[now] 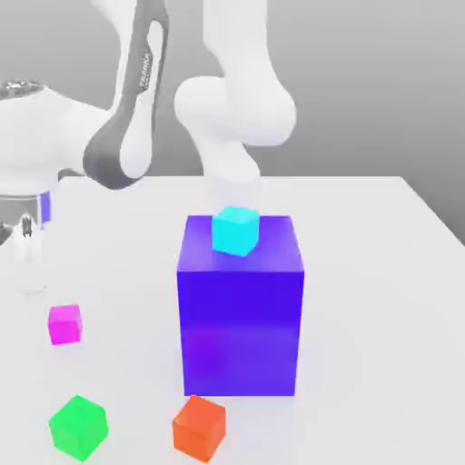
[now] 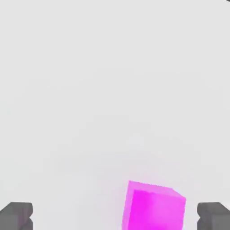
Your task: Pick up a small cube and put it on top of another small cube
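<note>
Magenta cube (image 1: 65, 324) sits on the table (image 1: 381, 300) at the exterior view's left, well apart from the green cube (image 1: 78, 425) below it. Gripper (image 1: 29, 238) hovers up-left of it, fingertips (image 2: 16, 215) spread wide, nothing held. Cube looks off-centre between them, I think. Plenty of bare table around; big blue block (image 1: 241, 309) stands clear.

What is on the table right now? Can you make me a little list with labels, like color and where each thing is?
magenta cube: on the table, apart from the others, untouched
green cube: on the table, nothing on top
orange-red cube: on the table, in front of the big block
big blue-purple block: middle of the table
cyan cube: on top of the big block
gripper: open, empty, magenta cube between the fingers in the hand view
stacking: not done yet
</note>
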